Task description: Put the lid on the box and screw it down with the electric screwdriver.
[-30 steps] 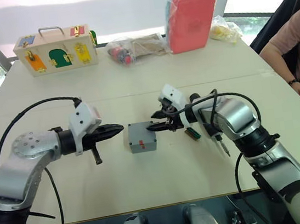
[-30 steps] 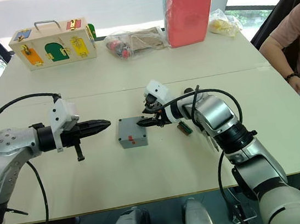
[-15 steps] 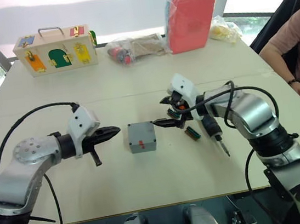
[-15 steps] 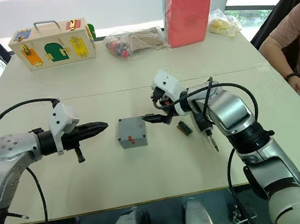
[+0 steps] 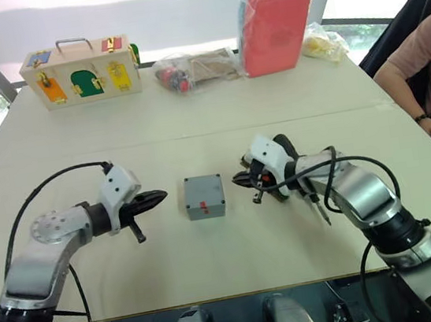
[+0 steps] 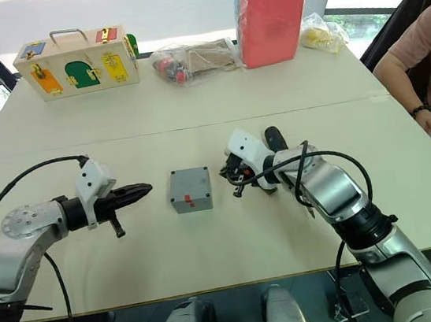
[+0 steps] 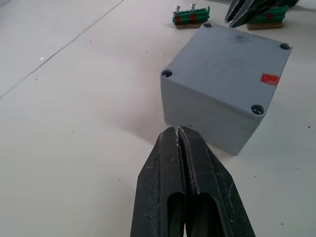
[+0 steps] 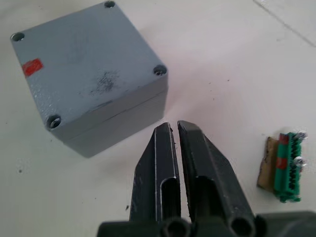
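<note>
1. Right hand (image 5: 242, 180), fingers together and empty, hovers just beside the box (image 5: 203, 197), on its right.
2. Left hand (image 5: 159, 196), fingers pressed together and also empty, points at the box from the other side, slightly farther off.
3. On the box sits the lid (image 8: 84, 59), apparently flush.
4. Behind the right hand lies the electric screwdriver (image 5: 314, 203), on the table (image 5: 237, 261); its long axis runs front to back, bit toward the robot, so the right arm is nearer.
</note>
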